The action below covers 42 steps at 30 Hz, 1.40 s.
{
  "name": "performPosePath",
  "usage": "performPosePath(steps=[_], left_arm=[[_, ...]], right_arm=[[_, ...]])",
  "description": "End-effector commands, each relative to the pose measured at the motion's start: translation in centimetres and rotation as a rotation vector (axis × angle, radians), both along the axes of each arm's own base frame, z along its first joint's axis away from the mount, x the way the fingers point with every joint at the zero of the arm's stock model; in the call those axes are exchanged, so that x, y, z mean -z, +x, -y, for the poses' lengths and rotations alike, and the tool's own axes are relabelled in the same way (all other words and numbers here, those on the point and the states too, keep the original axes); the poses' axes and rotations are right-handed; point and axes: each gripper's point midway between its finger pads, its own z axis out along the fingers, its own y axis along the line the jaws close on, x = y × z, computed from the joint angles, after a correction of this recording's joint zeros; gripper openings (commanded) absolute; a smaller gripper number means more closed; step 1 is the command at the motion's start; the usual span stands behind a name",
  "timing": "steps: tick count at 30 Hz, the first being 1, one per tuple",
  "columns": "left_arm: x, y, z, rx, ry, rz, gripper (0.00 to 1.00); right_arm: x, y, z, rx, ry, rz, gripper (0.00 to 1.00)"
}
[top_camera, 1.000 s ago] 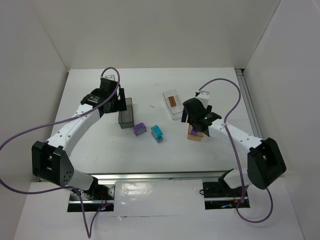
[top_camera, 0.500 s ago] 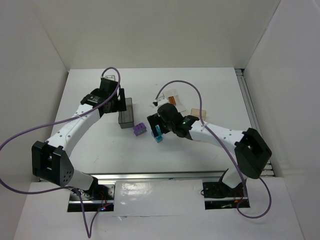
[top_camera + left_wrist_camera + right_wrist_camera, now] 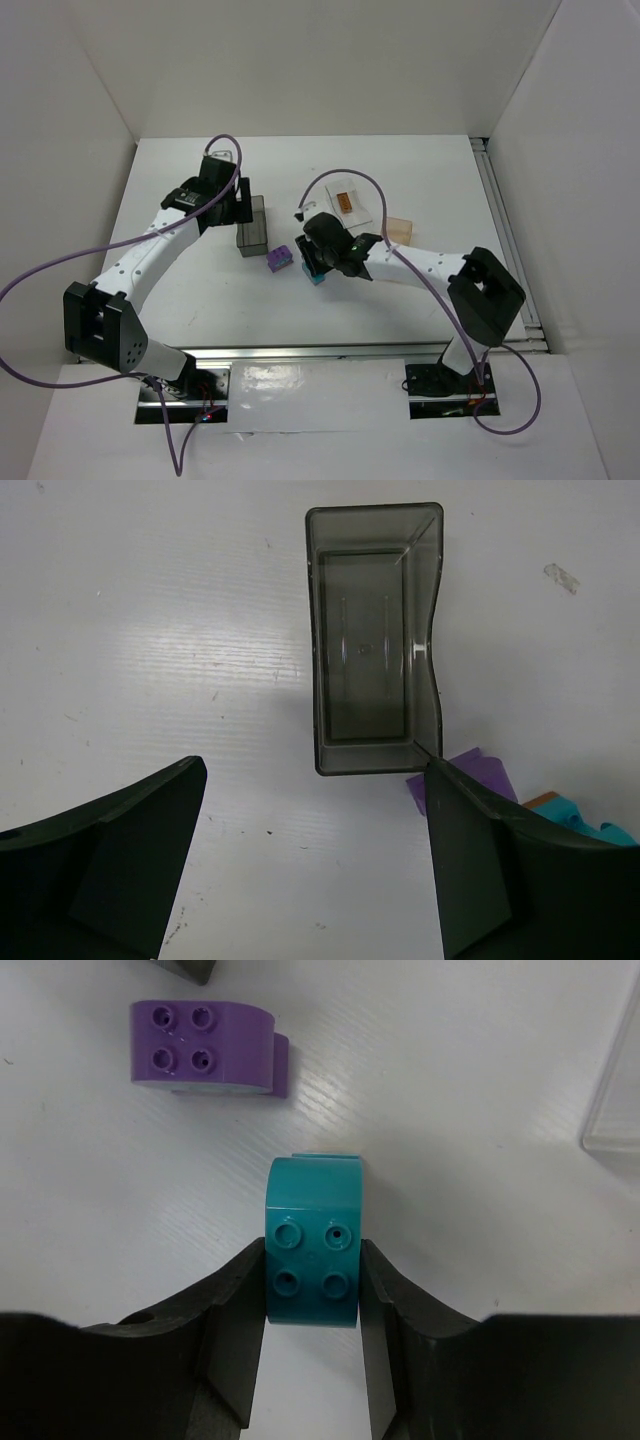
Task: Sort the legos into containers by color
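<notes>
"Top external view: where is the right gripper?"

"Down on the cyan brick. It lies on the table, right of the smoky grey box and just past the purple brick. The left gripper hangs over by that box."

"Left wrist view?"

"The left gripper is spread wide and holds nothing. The smoky grey box is empty, and the purple brick sits off its near right corner."

"Right wrist view?"

"The right gripper is pressed on both sides of the cyan brick, which rests on the table. The brick's far end pokes out past the fingertips."

"What could go wrong?"

"I think the brick could pivot or slip on the lift, since it is only pinched at one end. If it goes to the smoky grey box, the path crosses the purple brick and could knock it. The two arms could also clash, because the left one hangs there."
</notes>
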Motion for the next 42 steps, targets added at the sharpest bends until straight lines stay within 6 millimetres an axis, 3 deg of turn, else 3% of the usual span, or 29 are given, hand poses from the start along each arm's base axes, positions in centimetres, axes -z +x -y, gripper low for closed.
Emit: performPosePath(steps=[1,5,6,7,9,10,14,17,25,31,33,42], left_arm=[[-0.8,0.4,1.4,0.113,-0.018,0.016,0.95],[-2.3,-0.6,6.3,0.39,-0.181,0.044,0.91],[-2.8,-0.9,7.6,0.457,-0.229,0.062,0.91],[-4.0,-1.9,9.7,0.569,-0.317,0.075,0.92],[-5.0,-3.2,11.2,0.671,-0.389,0.102,0.94],[-5.9,-3.8,12.5,0.756,-0.442,0.12,0.94],[-7.8,-5.9,14.6,0.935,-0.54,0.15,0.94],[-8.1,-7.0,15.4,1.012,-0.597,0.135,0.94],[-8.2,-7.6,15.6,1.059,-0.604,0.137,0.93],[-8.5,-9.6,16.5,1.194,-0.683,0.113,0.93],[-8.6,-10.6,16.8,1.256,-0.726,0.099,0.93],[-7.1,-11.2,17.5,1.328,-0.832,0.001,0.86]], right_arm=[[-6.0,1.3,-0.7,0.038,0.134,0.12,0.35],[-10.1,1.2,0.8,0.017,0.277,0.135,0.34],[-11.4,0.1,0.9,-0.042,0.345,0.122,0.34],[-12.3,0.9,2.0,-0.028,0.387,0.125,0.34],[-13.9,-0.1,2.1,-0.11,0.467,0.102,0.32],[-14.0,0.6,2.8,-0.101,0.478,0.097,0.31],[-15.2,-0.1,3.2,-0.16,0.542,0.065,0.31],[-15.2,-0.4,3.1,-0.184,0.556,0.054,0.31],[-15.4,-1.5,2.3,-0.282,0.571,0.008,0.31],[-15.9,-4.6,1.4,-0.498,0.644,-0.08,0.31],[-16.0,-4.5,1.4,-0.52,0.65,-0.078,0.31],[-16.3,-5.0,1.2,-0.567,0.659,-0.081,0.31]])
